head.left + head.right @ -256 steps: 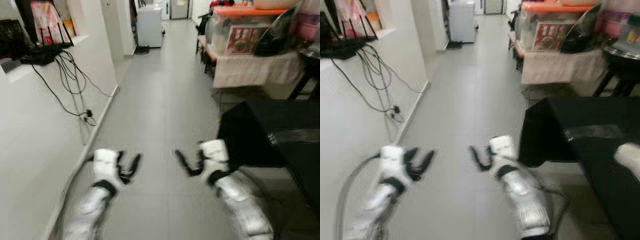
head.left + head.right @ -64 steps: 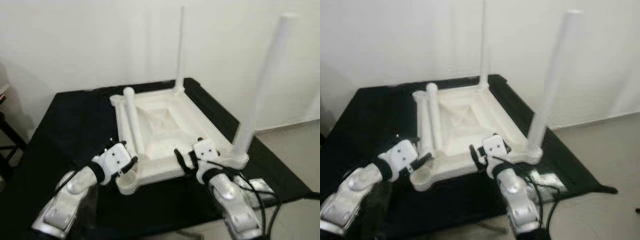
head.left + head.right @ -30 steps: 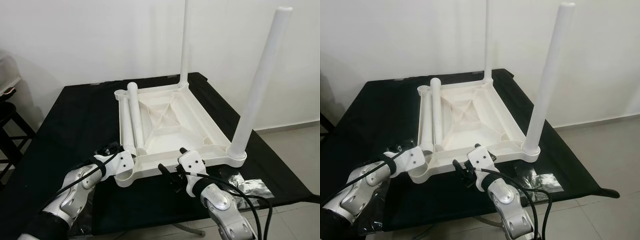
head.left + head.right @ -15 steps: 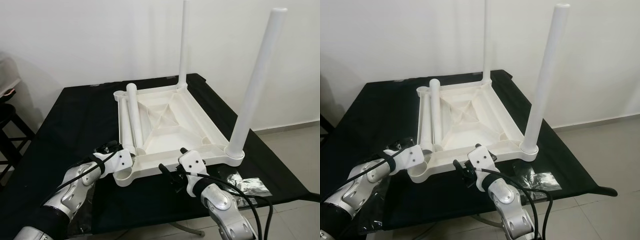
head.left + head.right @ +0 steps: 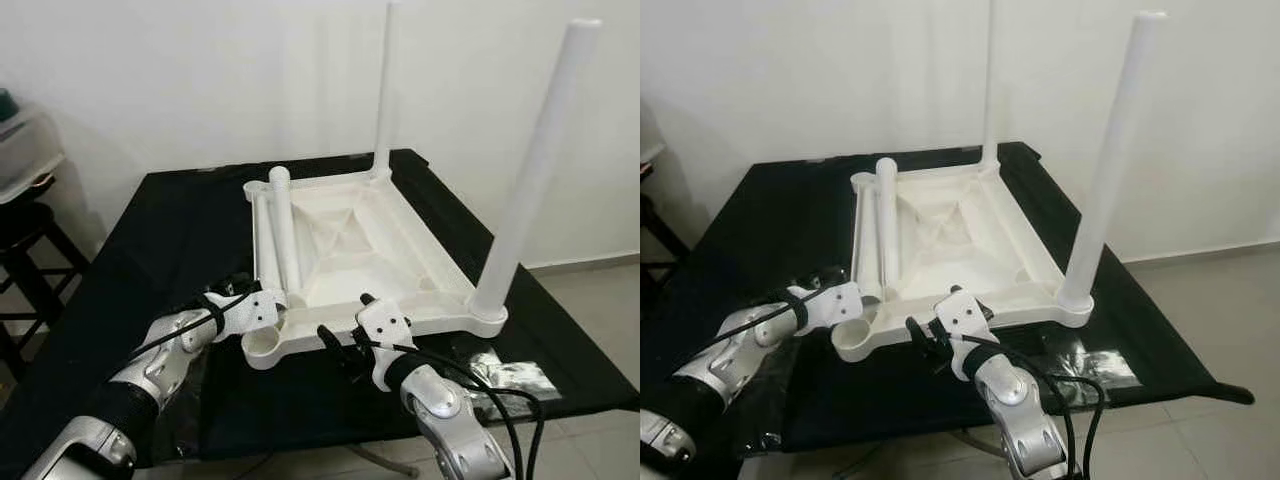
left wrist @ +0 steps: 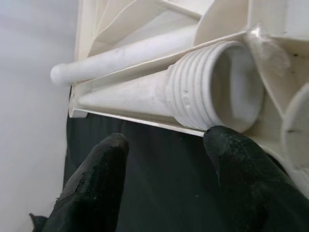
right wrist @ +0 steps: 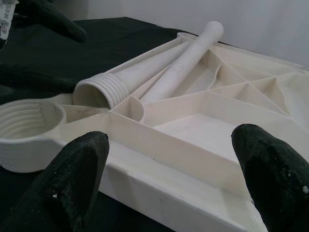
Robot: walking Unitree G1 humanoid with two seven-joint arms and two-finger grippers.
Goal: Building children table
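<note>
A white plastic tabletop lies upside down on a black table. Two white legs stand in its right corners, the far leg and the near leg. Two loose legs rest inside along the left rim, the upper one leaning over the lower. The lower leg's threaded end lies just beyond my left gripper, which is open. The near-left socket is empty. My right gripper is open at the near rim, with the rim between its fingers.
Crumpled clear plastic lies on the black table at the near right and under my left arm. A black stool with a clear container stands at the left. A white wall runs behind, and tiled floor lies at the right.
The camera has swung slightly left, shifting the scene right. My left gripper has edged forward toward the loose leg's threaded end. The right gripper holds its place at the near rim.
</note>
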